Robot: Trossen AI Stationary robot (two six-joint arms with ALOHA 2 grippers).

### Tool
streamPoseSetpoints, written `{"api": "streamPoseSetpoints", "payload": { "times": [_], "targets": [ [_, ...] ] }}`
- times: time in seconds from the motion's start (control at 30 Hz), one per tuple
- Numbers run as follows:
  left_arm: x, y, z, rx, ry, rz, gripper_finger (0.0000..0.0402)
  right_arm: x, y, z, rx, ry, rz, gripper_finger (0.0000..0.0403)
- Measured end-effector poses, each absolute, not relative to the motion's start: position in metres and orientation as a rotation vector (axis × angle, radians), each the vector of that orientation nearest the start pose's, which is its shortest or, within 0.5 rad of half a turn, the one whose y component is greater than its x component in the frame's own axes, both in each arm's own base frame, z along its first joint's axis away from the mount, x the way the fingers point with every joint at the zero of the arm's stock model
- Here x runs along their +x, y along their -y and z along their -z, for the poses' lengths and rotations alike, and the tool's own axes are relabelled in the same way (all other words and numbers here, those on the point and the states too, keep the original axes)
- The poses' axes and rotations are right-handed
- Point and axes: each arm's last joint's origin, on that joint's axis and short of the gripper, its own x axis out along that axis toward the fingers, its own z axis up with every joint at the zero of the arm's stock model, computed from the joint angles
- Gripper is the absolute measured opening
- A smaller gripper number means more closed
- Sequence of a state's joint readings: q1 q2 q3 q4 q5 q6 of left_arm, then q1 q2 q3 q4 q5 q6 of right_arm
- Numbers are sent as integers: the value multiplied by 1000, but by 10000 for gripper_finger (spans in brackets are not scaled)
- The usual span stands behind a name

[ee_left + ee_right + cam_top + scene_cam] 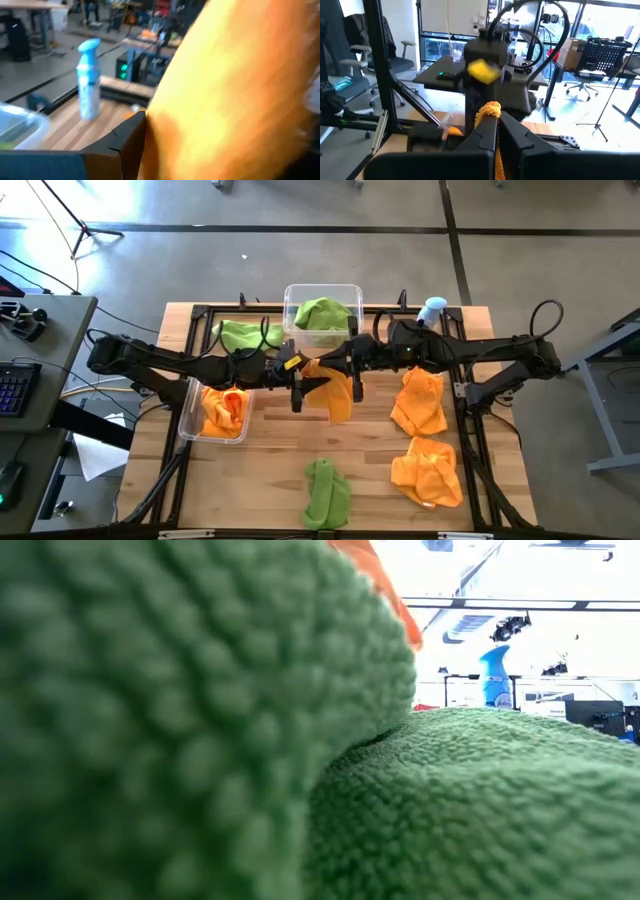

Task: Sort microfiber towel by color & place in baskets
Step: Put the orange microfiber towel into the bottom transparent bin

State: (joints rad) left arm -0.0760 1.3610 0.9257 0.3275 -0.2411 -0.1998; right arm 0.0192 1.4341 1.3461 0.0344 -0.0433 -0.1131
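An orange towel [335, 388] hangs in the air over the middle of the table [270, 470], stretched between the two grippers; it is a soft, bright orange-yellow cloth that drapes in a loose fold below them. The left gripper [297, 383] has its fingers parted around one side of this cloth, which fills most of the left wrist view beside one dark finger [127, 142]. The right gripper [353, 372] is clenched on the other edge, and a small tuft of orange [489, 111] pokes out above its closed fingers [490, 137] in the right wrist view. Toward the far edge of the table stands a clear basket [322, 315] with a lime green towel [322, 313] inside; just to its left another green towel [245, 334] lies on the wood. On the left side a second clear basket [189, 420] holds an orange towel [222, 409]. Two more orange towels lie on the right side, one [420, 400] farther back and one [428, 472] near the front edge. A green towel [326, 492] lies at the front edge in the middle and blocks almost the whole low view with its nubbly pile [200, 740]. A blue-capped spray bottle [432, 309] stands at the far right of the table, close to the right arm.
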Motion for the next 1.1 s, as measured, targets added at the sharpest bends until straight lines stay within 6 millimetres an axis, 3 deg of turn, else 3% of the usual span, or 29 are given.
{"api": "streamPoseSetpoints", "payload": {
  "times": [0.17, 0.37, 0.53, 0.83, 1.0, 1.1],
  "targets": [
    [302, 11, -296, -208, -180, -232, 136, 329, -2, -399, -111, -84, -49, 0],
    [282, 3, -299, -250, -294, -281, 15, 328, 9, -394, -35, -144, 33, 0],
    [250, -3, -319, -281, -292, -305, 12, 323, 18, -377, 49, -322, 118, 17],
    [187, -5, -379, -299, -121, -303, 2, 315, 19, -359, 136, -519, 144, 124],
    [145, -6, -415, -304, -214, -401, 1, 315, 20, -360, 120, -510, 185, 167],
    [129, -5, -423, -328, -304, -421, 1, 315, 20, -360, 115, -511, 194, 182]
  ]
}}
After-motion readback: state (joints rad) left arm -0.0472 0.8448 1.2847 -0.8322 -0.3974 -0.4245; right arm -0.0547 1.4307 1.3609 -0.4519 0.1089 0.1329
